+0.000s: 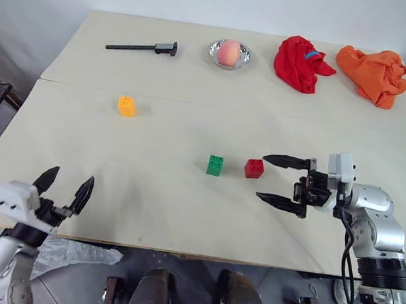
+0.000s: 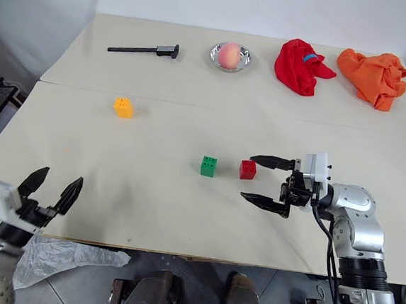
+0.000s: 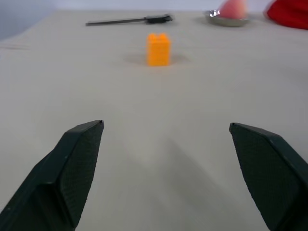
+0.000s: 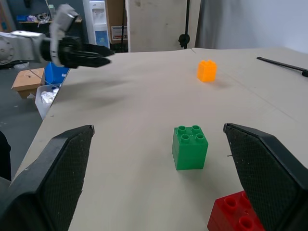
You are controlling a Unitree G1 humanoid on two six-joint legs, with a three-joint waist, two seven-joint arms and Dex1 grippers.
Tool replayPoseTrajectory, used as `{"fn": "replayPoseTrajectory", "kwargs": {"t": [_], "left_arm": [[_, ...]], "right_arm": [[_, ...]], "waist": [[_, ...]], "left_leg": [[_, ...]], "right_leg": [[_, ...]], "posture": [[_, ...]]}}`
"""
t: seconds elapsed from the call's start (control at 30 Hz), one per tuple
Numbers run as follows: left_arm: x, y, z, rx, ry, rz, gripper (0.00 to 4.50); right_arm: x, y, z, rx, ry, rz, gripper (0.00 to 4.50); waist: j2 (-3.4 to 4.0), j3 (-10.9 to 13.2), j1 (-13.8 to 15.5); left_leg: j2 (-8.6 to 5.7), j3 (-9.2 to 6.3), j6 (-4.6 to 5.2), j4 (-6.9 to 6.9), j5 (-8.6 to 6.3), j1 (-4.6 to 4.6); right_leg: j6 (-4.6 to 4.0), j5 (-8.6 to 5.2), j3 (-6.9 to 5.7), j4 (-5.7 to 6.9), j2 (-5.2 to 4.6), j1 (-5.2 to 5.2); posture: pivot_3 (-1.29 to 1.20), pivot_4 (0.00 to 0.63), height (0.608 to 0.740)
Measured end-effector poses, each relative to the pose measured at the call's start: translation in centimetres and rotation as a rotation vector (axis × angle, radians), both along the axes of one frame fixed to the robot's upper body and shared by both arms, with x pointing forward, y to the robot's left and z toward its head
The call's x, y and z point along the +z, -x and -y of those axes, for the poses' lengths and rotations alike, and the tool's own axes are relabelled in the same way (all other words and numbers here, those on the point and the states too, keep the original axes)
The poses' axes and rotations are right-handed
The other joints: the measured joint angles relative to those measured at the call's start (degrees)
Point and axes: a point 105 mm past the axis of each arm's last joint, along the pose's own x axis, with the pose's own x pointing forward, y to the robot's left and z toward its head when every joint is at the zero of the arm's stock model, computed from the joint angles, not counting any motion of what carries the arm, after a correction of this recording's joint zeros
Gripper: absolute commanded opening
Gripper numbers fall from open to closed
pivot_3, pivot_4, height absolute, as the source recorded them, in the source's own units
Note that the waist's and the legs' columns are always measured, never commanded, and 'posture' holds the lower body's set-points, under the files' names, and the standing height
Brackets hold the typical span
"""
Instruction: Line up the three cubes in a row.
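Observation:
Three cubes lie on the beige table [image 1: 148, 204]. The green cube [image 1: 215, 165] and the red cube [image 1: 254, 168] stand close side by side near the table's middle. The yellow-orange cube [image 1: 126, 106] sits alone, farther back and to the left. My right gripper [image 1: 270, 178] is open, pointing left, its fingertips just right of the red cube without touching it. My left gripper [image 1: 67, 185] is open at the table's front left edge, aimed toward the yellow-orange cube [image 3: 159, 48], which stands well ahead of it. In the right wrist view the green cube [image 4: 190, 147] is ahead between my fingers.
Along the back edge lie a black tool [image 1: 142, 47], a metal dish [image 1: 242, 56] holding a pink peach [image 1: 228, 51], a red cloth [image 1: 300, 63] and an orange cloth [image 1: 373, 73]. A seam [image 1: 88, 87] crosses the table behind the yellow-orange cube.

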Motion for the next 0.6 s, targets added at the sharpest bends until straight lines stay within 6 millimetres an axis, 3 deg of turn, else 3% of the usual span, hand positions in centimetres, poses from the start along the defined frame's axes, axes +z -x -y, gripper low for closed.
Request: {"fn": "replayPoseTrajectory", "kwargs": {"t": [0.1, 0.27, 0.5, 0.6], "left_arm": [[1.2, -3.0, 1.4, 0.012, 0.027, -0.012, 4.44], [6.2, -8.8, 3.9, -0.045, -0.015, 0.051, 4.44], [5.7, -13.5, 3.2, 0.041, -0.054, -0.059, 4.44], [6.5, -15.3, 3.7, 0.041, -0.066, -0.057, 4.44]], "right_arm": [[0.0, 0.0, 0.0, 0.002, 0.002, -0.002, 4.5], [0.0, 0.0, -0.1, 0.005, 0.009, -0.007, 4.5], [-0.2, 0.0, -0.1, 0.002, 0.016, -0.027, 4.5], [-0.1, 0.1, -0.2, 0.001, 0.017, -0.021, 4.5]], "waist": [[-0.01, 0.0, 0.0], [-0.02, 0.0, -0.2], [-0.03, 0.0, -0.8], [-0.04, 0.0, -0.4]], "left_leg": [[-0.06, 0.0, 0.0, 0.0, 0.0, -0.02], [-0.08, 0.4, -0.04, -0.01, 0.02, -0.01], [-0.05, 0.53, -0.08, -0.05, 0.04, -0.04], [-0.07, 0.53, -0.08, -0.03, 0.05, -0.06]], "right_leg": [[0.0, 0.0, -0.02, 0.0, 0.03, -0.01], [0.0, 0.0, -0.03, -0.03, 0.11, -0.02], [0.0, 0.0, -0.04, -0.07, 0.18, -0.06], [0.0, 0.0, -0.04, -0.09, 0.17, -0.05]], "posture": [[0.0, 0.15, 0.74], [0.0, 0.15, 0.74], [0.0, 0.15, 0.74], [0.0, 0.15, 0.74]]}}
